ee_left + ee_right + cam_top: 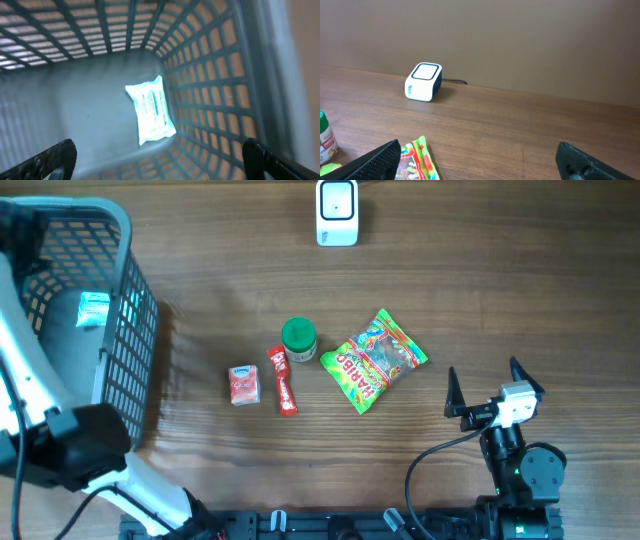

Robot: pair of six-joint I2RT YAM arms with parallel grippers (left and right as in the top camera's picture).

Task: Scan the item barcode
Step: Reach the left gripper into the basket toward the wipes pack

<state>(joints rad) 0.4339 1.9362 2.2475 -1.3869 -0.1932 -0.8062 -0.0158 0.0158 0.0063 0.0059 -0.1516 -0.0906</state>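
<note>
Over on the left side of the table [500, 270], the left gripper [157, 162] hangs inside the grey mesh basket [128, 330]. Its jaws are spread as wide as they go with nothing in them, and it sits right above a small white-and-teal packet [150, 110] lying flat on the basket floor, close to one wall. The right gripper [483, 370] is parked near the front right edge, also wide open and empty, pointing roughly toward the white barcode scanner [337, 212] at the far edge. The stuff to scan sits mid-table in a loose row: a small red box [244, 384], a red stick pack [283, 380], a green-lidded jar [299, 340] and a Haribo gummy bag [373, 360], all well apart from the scanner. My read is we're between items, so nothing is being scanned right now. I honestly can't tell if the packet in the basket is about to be grabbed or is done with. Still, the next move calls for one arm to close on an item. The packet is nearest the left gripper, so that's my guess. Then lift it, turn it so the barcode faces the scanner's window and hold it steady there. No barcode shows on any of them from these views, so finding the right face could be the fiddly part, especially on a crinkly packet.
</note>
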